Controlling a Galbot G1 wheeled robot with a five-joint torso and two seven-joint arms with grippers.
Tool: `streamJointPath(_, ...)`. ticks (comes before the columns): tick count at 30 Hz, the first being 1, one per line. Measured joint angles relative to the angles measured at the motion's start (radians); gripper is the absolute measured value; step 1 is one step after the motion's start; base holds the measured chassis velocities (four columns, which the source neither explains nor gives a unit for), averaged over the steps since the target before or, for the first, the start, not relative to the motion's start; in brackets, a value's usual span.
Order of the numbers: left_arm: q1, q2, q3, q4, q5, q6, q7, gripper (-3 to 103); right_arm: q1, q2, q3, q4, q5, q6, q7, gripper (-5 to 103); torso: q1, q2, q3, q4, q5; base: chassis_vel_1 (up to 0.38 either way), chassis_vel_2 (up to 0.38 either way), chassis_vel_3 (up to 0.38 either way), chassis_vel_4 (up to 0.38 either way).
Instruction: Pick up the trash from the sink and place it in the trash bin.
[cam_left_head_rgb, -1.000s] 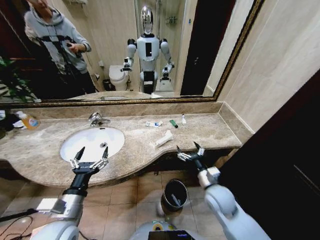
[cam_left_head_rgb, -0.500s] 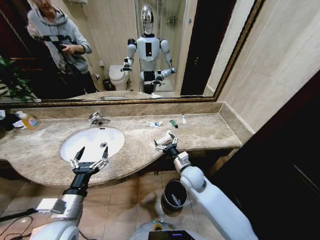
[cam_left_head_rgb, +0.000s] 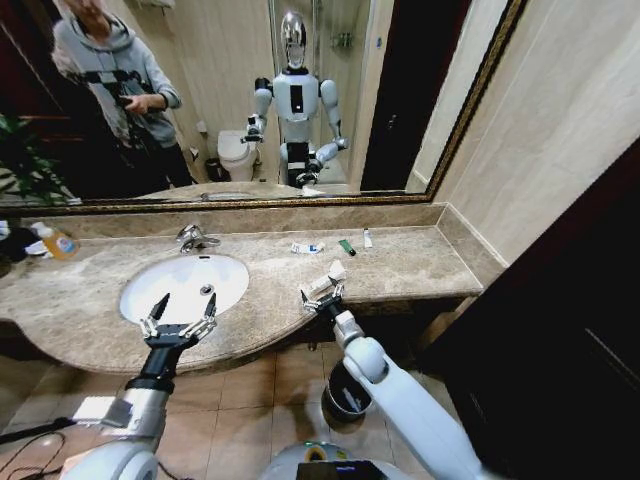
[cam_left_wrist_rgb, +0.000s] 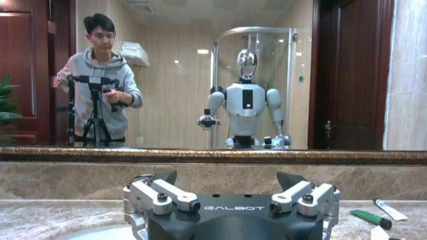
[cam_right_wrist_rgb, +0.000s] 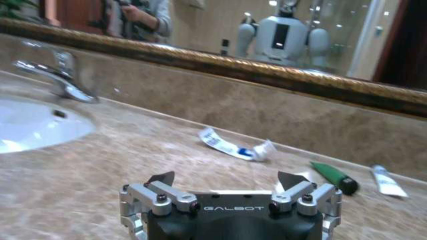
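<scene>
The right claw (cam_left_head_rgb: 322, 296) is hanging open at the bench's front edge (cam_left_head_rgb: 270, 335), just short of the long white wrapper (cam_left_head_rgb: 327, 277). Bare marble is lying between that wrapper and the packet (cam_left_head_rgb: 307, 247), green stick (cam_left_head_rgb: 347, 247) and tube (cam_left_head_rgb: 367, 238) along the back edge. The faucet (cam_left_head_rgb: 193, 238) is standing behind the sink (cam_left_head_rgb: 185, 285). The left claw (cam_left_head_rgb: 178, 325) is hovering open over the sink's front rim.

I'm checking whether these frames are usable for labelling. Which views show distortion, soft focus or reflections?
Head view: wide-angle bend, the mirror frame curves, and the mirror doubles the robot. Right wrist view: soft throughout, the white-blue packet and green stick fuzzy, right gripper open. Left wrist view: sharper, left gripper open before mirror reflections.
</scene>
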Motion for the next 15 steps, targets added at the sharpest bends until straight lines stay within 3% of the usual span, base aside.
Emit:
streamJointPath(13,0.0,0.0,0.0,0.0,0.0,0.0,0.0,100,-0.048,-0.031,0.073,0.011,0.005,-0.011,0.003,101,0.0,0.0,0.0,-0.0002,0.0001,0.0,0.0,0.0,0.0)
streamJointPath(14,0.0,0.0,0.0,0.0,0.0,0.0,0.0,100,-0.051,-0.03,0.075,0.011,0.009,-0.01,-0.006,93,0.0,0.0,0.0,-0.0001,0.0001,0.0,0.0,0.0,0.0)
streamJointPath(15,0.0,0.0,0.0,0.0,0.0,0.0,0.0,100,-0.051,-0.029,0.076,0.011,0.01,-0.009,-0.009,93,0.0,0.0,0.0,-0.0001,0.0001,0.0,0.0,0.0,0.0)
